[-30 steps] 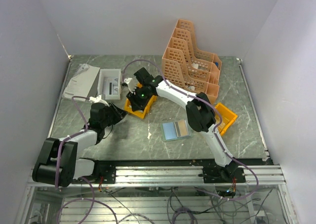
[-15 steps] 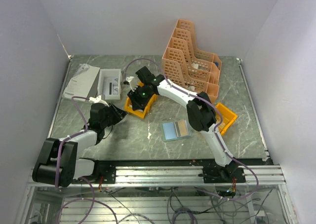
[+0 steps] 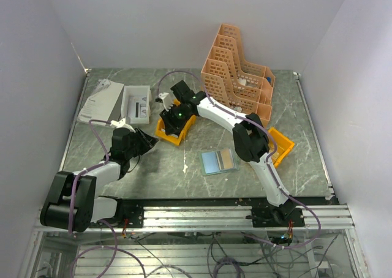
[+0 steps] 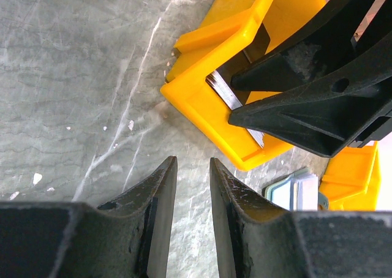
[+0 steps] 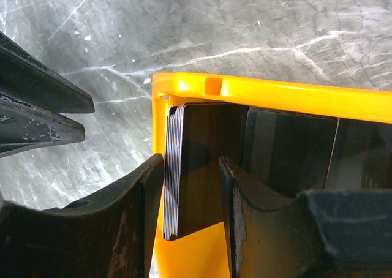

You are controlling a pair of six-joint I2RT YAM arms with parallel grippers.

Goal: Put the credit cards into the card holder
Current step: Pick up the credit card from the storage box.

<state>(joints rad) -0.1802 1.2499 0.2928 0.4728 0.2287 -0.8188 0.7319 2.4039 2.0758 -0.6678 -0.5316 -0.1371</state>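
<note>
1. Credit cards: a stack of them stands on edge inside the yellow bin, pressed against its end wall. None has reached the card holder.
2. Change noted: over the last second the right end effector has edged slightly away from the arm bases and to the right while staying down in the bin. The left arm and the card holder have not moved.
3. Reading of that change: in my judgement this is a small adjustment of the grasp on the stack, not yet a lift. The task is at the pick-up step.
4. Right end effector: its fingers flank the stack, one at the wall side and one on the dark card face. Whether they are actually pressing the cards cannot be told.
5. Left end effector: the fingers stand a narrow gap apart with nothing between them. It hovers over bare bench just beside the bin's corner.
6. Orientation of the cards: their faces are upright and parallel to the end wall. The long axis runs along that wall, top to bottom in the right wrist view. The striped edges show in the left wrist view.
7. Card holder: it lies open and flat on the bench, well apart from the bin, bluish and tan sides up. Its long axis runs roughly left to right in the overhead view.
</note>
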